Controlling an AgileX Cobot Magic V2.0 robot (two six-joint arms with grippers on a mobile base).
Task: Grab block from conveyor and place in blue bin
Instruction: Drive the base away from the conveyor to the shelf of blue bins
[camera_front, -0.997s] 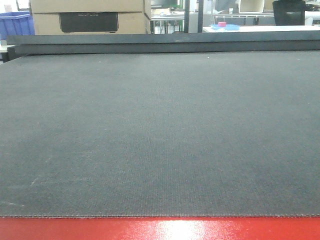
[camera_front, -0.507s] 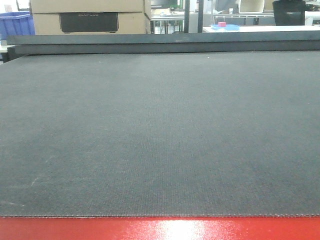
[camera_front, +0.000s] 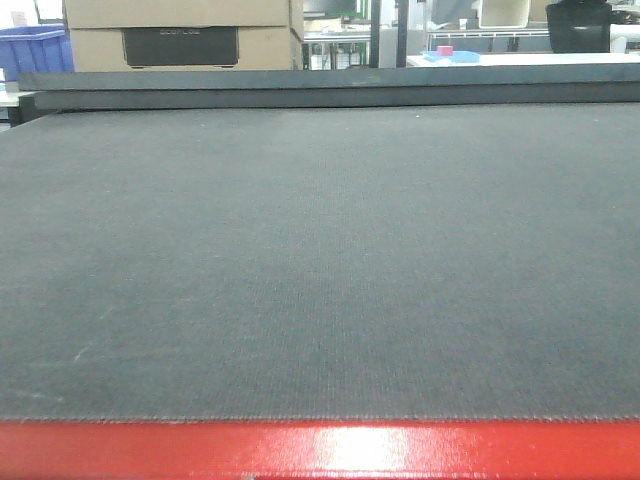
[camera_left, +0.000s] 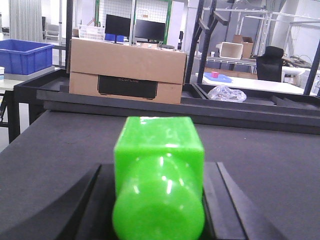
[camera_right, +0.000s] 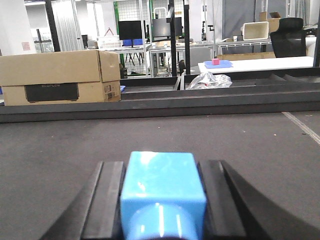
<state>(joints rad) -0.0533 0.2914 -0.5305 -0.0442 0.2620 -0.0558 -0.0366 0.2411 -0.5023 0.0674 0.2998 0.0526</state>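
The right gripper (camera_right: 161, 167) is clamping the block (camera_right: 162, 185), holding it low over the conveyor (camera_right: 260, 140). The bin (camera_left: 24, 56) is standing far left, beyond the conveyor's far edge, so the carry is probably heading left and away. It is likely nearer the left gripper (camera_left: 159, 167), which is gripping a green block (camera_left: 159, 145).

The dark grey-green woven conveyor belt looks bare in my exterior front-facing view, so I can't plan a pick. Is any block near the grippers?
Observer: Yes. The right wrist view shows a bright blue plastic block clamped in the right gripper.
Operator: And the left arm?
Observer: The left gripper holds a glossy bright green block the same way.
Operator: Anything hidden further back?
Observer: A crumpled clear plastic bag lies to the right of the cardboard box.
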